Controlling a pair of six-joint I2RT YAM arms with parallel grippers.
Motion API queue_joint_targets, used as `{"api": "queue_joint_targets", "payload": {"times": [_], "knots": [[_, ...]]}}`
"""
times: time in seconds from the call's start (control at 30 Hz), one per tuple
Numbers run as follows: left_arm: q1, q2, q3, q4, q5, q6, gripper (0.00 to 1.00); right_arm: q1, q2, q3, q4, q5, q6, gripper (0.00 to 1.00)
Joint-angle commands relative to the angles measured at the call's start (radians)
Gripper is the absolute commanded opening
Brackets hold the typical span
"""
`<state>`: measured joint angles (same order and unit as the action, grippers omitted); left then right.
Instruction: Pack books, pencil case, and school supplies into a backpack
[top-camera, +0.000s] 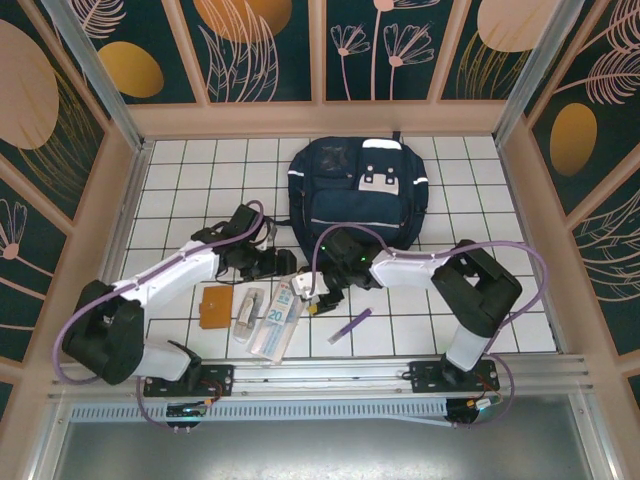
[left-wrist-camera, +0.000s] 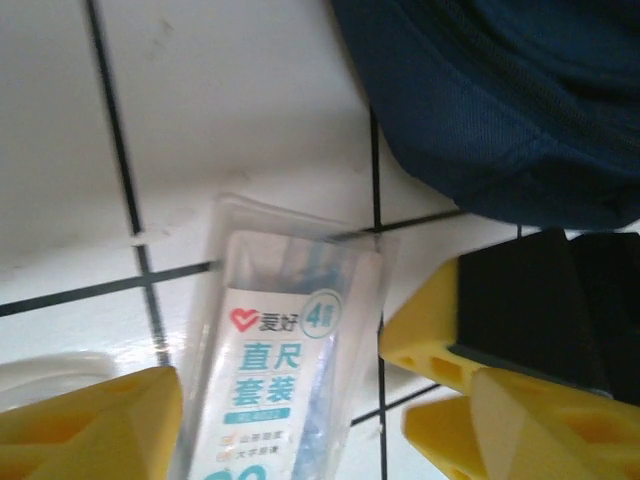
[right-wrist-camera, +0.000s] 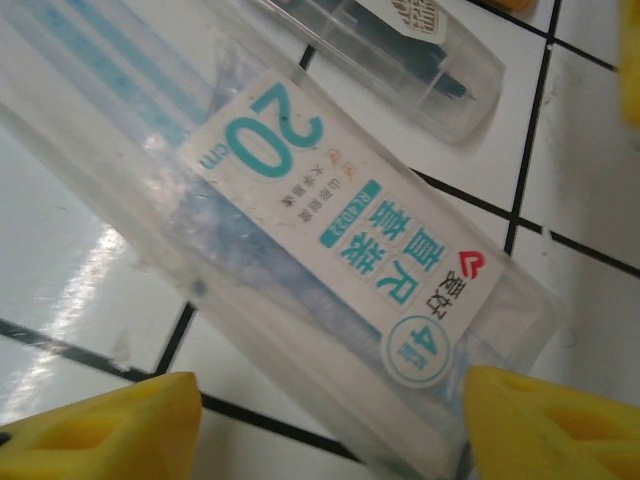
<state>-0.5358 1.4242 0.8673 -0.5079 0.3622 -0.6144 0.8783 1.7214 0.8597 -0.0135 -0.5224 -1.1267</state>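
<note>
The navy backpack (top-camera: 355, 190) lies at the back middle of the table, its edge (left-wrist-camera: 500, 90) close above my left gripper. A long clear pack with a "20" label (top-camera: 277, 315) lies flat on the tiles. My left gripper (left-wrist-camera: 290, 420) stands open over the pack's far end (left-wrist-camera: 285, 350), one yellow finger on each side. My right gripper (right-wrist-camera: 330, 430) is open too and straddles the same end of the pack (right-wrist-camera: 300, 190) from the other side. An orange-brown book (top-camera: 217, 306), a small clear packet (top-camera: 248, 310) and a purple pen (top-camera: 350, 325) lie nearby. The pencil case is the small clear packet.
Both grippers (top-camera: 278, 265) (top-camera: 303, 292) meet just in front of the backpack, close to each other. A second yellow finger with a black pad (left-wrist-camera: 470, 320) sits right of the pack. The clear packet (right-wrist-camera: 400, 45) lies just beside the pack. Walls enclose the table.
</note>
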Motion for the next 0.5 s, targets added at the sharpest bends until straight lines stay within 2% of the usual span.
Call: {"api": "queue_joint_targets", "payload": {"times": [0.0, 0.13, 0.27, 0.47], "knots": [[0.005, 0.084, -0.016, 0.046, 0.109, -0.011, 0.72, 0.005, 0.032, -0.052, 0.154, 0.077, -0.016, 0.63], [0.003, 0.155, 0.002, 0.089, 0.092, 0.003, 0.7, 0.003, 0.043, -0.082, 0.174, 0.084, -0.009, 0.53], [0.004, 0.228, 0.019, 0.095, 0.043, 0.027, 0.7, 0.003, 0.039, -0.129, 0.215, 0.091, 0.002, 0.49], [0.004, 0.284, 0.017, 0.145, 0.102, 0.012, 0.71, 0.002, 0.048, -0.17, 0.272, 0.117, 0.019, 0.4]]}}
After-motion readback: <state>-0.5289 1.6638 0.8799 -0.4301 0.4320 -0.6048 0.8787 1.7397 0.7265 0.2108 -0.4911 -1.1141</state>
